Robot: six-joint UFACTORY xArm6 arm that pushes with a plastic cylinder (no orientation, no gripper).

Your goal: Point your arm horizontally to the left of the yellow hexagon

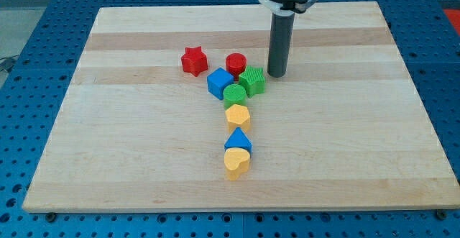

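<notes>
1. Here, my tip (277,74), the blunt end of a straight dark rod with no jaws to open or close, rests on the pale wooden board (129,159) just right of the green plastic star block (252,80).
2. The yellow plastic hexagon block (237,116) sits below the green cylinder (234,94), down-left of my tip.
3. A blue triangular block (238,140) lies under the hexagon.

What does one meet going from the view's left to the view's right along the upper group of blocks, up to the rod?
Red star → blue cube → red cylinder → green star-like block → my tip.
</notes>
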